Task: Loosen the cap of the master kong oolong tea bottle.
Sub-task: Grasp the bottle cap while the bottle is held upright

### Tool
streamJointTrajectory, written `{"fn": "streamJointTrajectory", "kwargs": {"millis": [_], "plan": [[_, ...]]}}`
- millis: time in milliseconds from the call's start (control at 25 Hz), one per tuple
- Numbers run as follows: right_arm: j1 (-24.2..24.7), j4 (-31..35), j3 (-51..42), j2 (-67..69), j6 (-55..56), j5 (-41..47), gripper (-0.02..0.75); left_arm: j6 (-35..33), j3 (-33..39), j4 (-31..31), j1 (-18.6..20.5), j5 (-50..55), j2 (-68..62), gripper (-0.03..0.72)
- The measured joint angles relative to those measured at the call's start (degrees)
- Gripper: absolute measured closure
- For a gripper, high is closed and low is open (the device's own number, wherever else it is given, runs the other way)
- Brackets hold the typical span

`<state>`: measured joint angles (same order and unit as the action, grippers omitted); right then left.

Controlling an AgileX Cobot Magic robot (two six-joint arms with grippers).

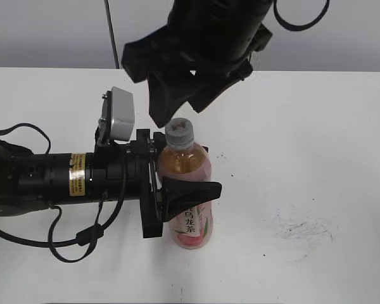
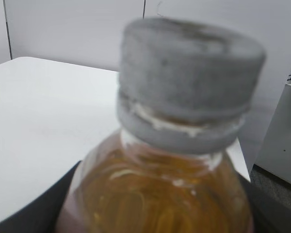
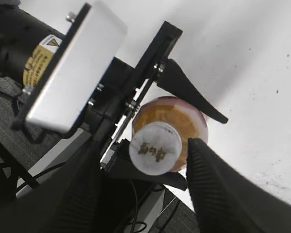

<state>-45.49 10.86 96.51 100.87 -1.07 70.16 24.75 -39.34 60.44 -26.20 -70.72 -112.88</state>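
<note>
Left gripper clamped around upright master kong oolong tea bottle on white table. Right gripper fingers spread, flanking white cap; contact unclear.

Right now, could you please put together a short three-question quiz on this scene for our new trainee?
1. True or false: the cap is off the master kong oolong tea bottle.
2. What steadies the bottle's body?
A. the left gripper
B. a stand
C. nothing
3. Fill in: the right gripper hangs above the bottle, a finger on either side of the ____.

Key
1. False: the cap sits on the neck.
2. A: its fingers clamp the upright bottle from the side, above the white table.
3. cap. The right wrist view does not show whether the fingers touch it yet.
</note>
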Motion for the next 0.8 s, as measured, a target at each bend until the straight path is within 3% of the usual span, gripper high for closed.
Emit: {"fn": "streamJointTrajectory", "kwargs": {"millis": [600, 800], "plan": [[0.0, 0.2, -2.4, 2.4, 1.1, 0.0, 0.325, 0.0, 0.0, 0.1, 0.0, 0.0, 0.0, 0.243], [0.0, -0.1, -2.4, 2.4, -3.1, 0.0, 0.461, 0.0, 0.0, 0.1, 0.0, 0.0, 0.0, 0.243]]}}
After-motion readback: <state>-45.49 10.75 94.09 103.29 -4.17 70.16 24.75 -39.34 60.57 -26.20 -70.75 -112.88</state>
